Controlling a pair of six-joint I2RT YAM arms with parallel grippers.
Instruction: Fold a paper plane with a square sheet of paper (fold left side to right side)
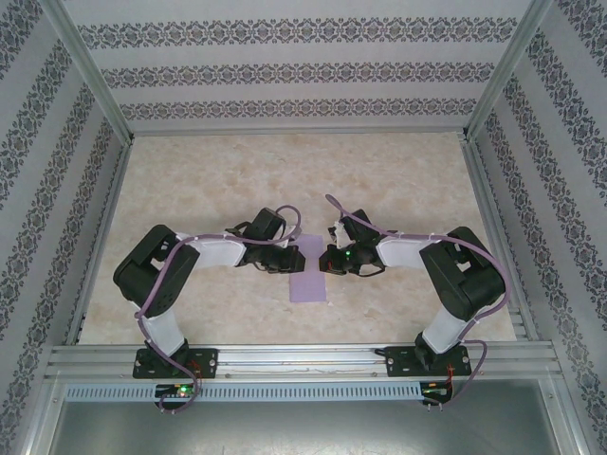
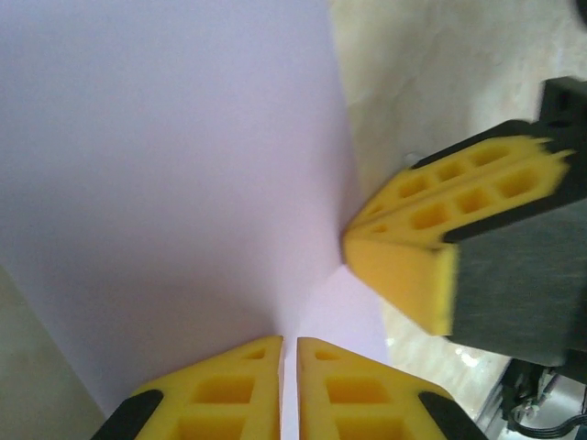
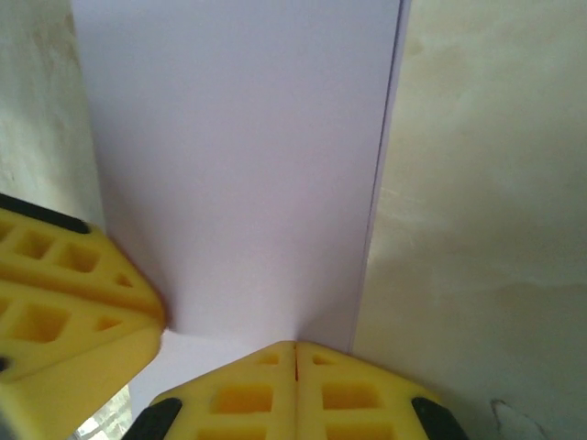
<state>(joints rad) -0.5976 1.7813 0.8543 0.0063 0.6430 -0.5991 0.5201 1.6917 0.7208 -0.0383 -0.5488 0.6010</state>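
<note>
Above and behind the arm bases (top view): the sheet of paper (image 1: 309, 286) lies flat on the surface (image 1: 209, 180), midway between the two arms. It shows as an oblong, long axis running far to near. The left fingers (image 1: 289, 259) and right fingers (image 1: 328, 262) both meet it about midway along its length, one at each long side, so neither arm is the nearer. Bare surface lies open on every side of the sheet; the near rail (image 1: 303, 353) is the closest bound.

Left wrist: the left fingers (image 2: 229, 390) sit at the bottom, drawn together save for a thin slit, tips down on the sheet (image 2: 183, 183), which stretches away from them. Whether a layer is nipped in that slit cannot be told (lavender would show through it either way). The right fingers (image 2: 431, 220) stand just to the right, touching the sheet at its right edge.

Right wrist: the right fingers (image 3: 238, 399) are pressed fully together, tips on the sheet (image 3: 238, 165) just inside its right edge, clamping nothing that shows. That edge reads as two thin lines side by side (two layers, by the look), so the left-to-right fold is judged already laid over. The left fingers (image 3: 64, 302) touch the opposite long side, judged the crease. A pressing stroke would run along the long axis toward the near end, where the way is open; the risk is the upper layer sliding off its mate.
</note>
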